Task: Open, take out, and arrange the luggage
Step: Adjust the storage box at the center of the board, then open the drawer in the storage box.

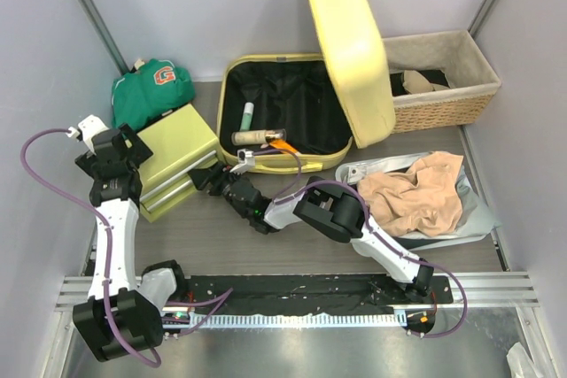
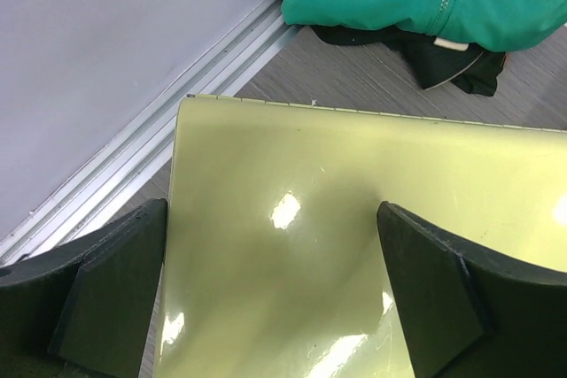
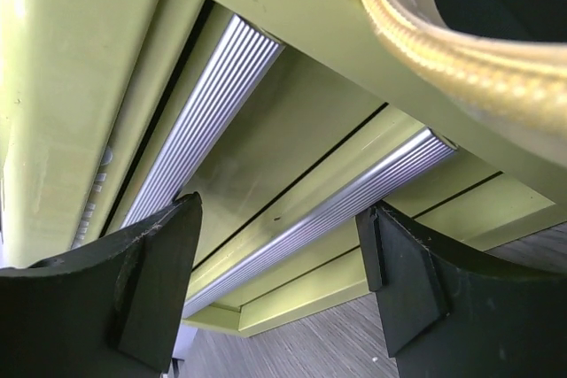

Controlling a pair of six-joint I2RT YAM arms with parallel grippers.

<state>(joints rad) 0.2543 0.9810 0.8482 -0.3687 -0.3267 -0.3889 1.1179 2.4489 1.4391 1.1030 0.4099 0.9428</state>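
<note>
Luggage (image 1: 347, 50) lay open at the back of the table, lid propped up. Right gripper (image 3: 279, 245) stood open and empty before the drawers of a yellow-green box (image 1: 177, 143), just beside the luggage. Left gripper (image 2: 270, 254), also open, hovered over the box's top near a green jacket (image 1: 152, 86).

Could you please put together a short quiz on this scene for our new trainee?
1. True or false: the luggage has its lid shut.
2. What is the open left pincer poised above? A) the wicker basket B) the yellow-green box C) the beige garment
3. Which pincer faces the silver drawer handles of that box?

Key: 1 false, the lid stands raised. 2 B. 3 the right pincer.
</note>
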